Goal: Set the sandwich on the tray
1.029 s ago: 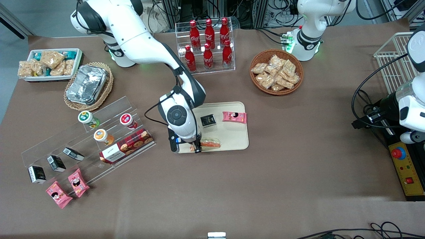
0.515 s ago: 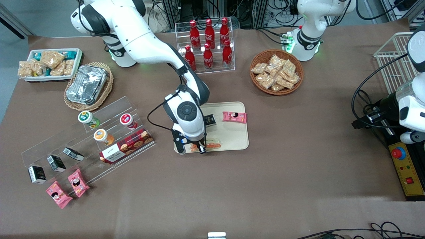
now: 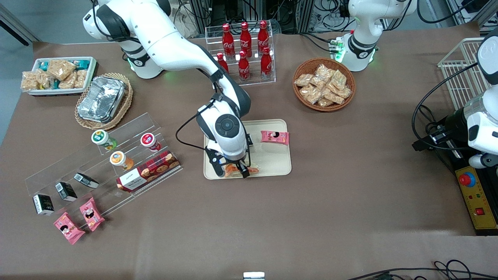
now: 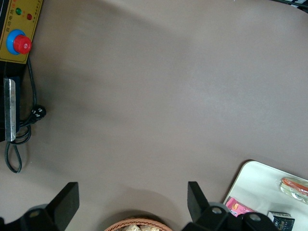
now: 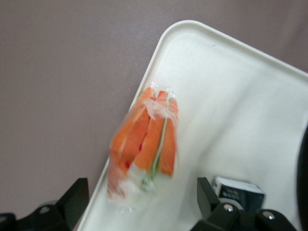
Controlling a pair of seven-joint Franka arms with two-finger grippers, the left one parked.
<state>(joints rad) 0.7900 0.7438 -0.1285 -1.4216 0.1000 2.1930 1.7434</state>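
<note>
Release step: the wrapped sandwich [image 5: 144, 144] is seen lying on the cream tray [image 3: 278, 165] at its near rim, directly below the spread, empty gripper [image 3: 233, 172]; a clear upward retreat is judged next.

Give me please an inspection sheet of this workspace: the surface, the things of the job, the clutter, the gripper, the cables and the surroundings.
Surface: brown table cover.
Job's things: sandwich lies on the tray, at the tray edge nearest the front camera; part of its wrap overhangs the rim.
Clutter: on the tray, a pink snack packet and a small black box. Elsewhere a rack of cola bottles, a wicker basket of snack bags, foil containers and an acrylic stand with cups.
Gripper: right gripper open, just above the sandwich, not holding it.
Cables: a black cable loops off the working arm's wrist.
Surroundings: a control box with a red button at the parked arm's end.
</note>
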